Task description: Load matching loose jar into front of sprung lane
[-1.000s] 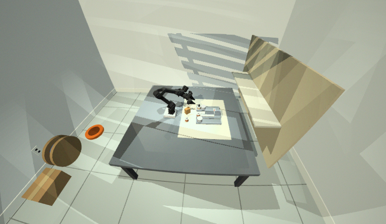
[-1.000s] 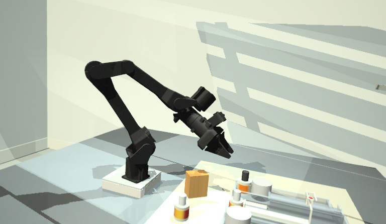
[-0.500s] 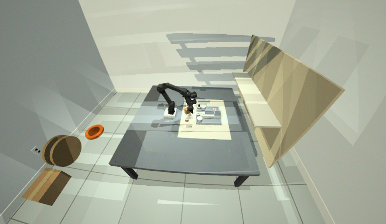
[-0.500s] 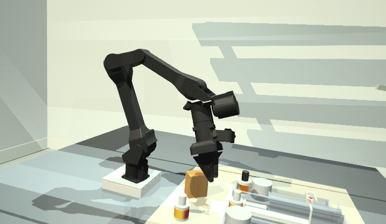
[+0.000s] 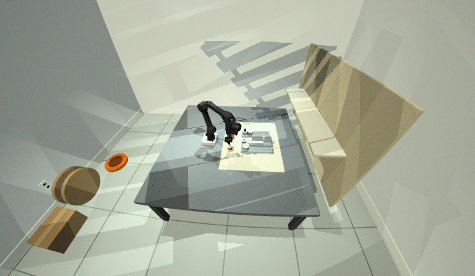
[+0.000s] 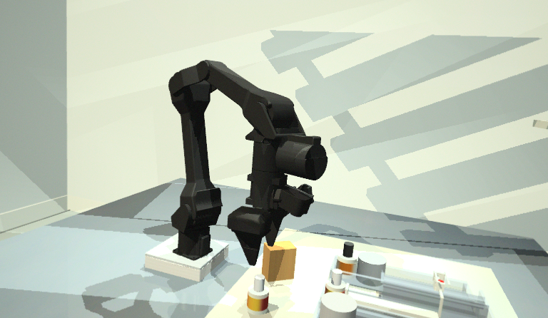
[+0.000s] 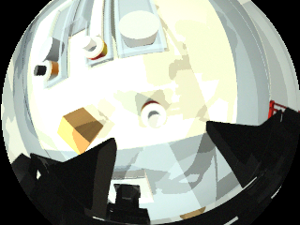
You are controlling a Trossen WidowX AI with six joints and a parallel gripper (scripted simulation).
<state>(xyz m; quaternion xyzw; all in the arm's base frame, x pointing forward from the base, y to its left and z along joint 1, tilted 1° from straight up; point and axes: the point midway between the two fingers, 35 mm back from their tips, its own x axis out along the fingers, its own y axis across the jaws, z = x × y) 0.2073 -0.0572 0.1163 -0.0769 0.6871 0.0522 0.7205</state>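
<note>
From here I see the end effector (image 7: pixel 163 135) spread wide, its dark fingers apart with nothing between them. Beyond their tips a white-capped jar (image 7: pixel 154 115) stands upright on the pale mat (image 7: pixel 187 96), and an orange-brown block (image 7: pixel 81 128) sits to one side. Farther up, a second white-capped jar (image 7: pixel 95 48) stands at the near end of the middle lane (image 7: pixel 107 33), between a black-capped jar (image 7: pixel 48 70) and a pale, wide cylinder (image 7: pixel 139 28).
</note>
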